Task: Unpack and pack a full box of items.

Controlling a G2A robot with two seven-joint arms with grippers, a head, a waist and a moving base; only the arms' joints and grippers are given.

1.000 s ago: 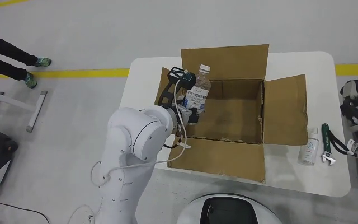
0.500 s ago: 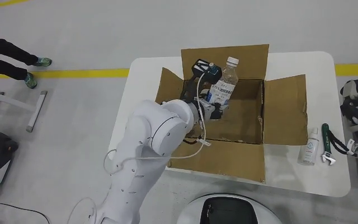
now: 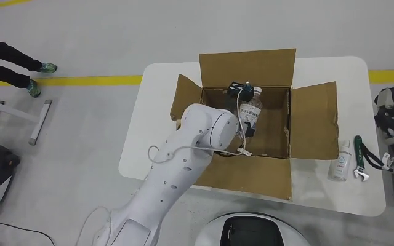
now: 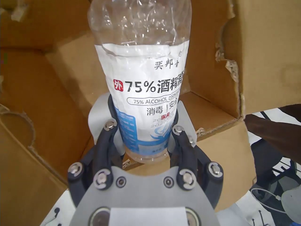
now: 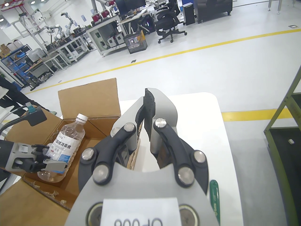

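An open cardboard box (image 3: 246, 66) stands in the middle of the white table (image 3: 151, 129). My left gripper (image 4: 144, 128) is shut on the lower part of a clear bottle (image 4: 143, 71) with a white and blue label. It holds the bottle (image 3: 251, 108) tilted inside the box, near the middle, cap toward the back wall. The right wrist view shows the same bottle (image 5: 68, 142) low in the box (image 5: 89, 99) with the left gripper (image 5: 44, 157) around its base. My right gripper (image 5: 147, 109) is shut on nothing, above the table to the right of the box.
A small white spray bottle (image 3: 339, 163) and a green-handled tool (image 3: 360, 157) lie on the table right of the box. The box flaps spread out on all sides. The green handle (image 5: 214, 196) lies just below my right gripper.
My left arm has carried the bottle from above the box's left flap rightward and down into the box. The right gripper's side is unchanged.
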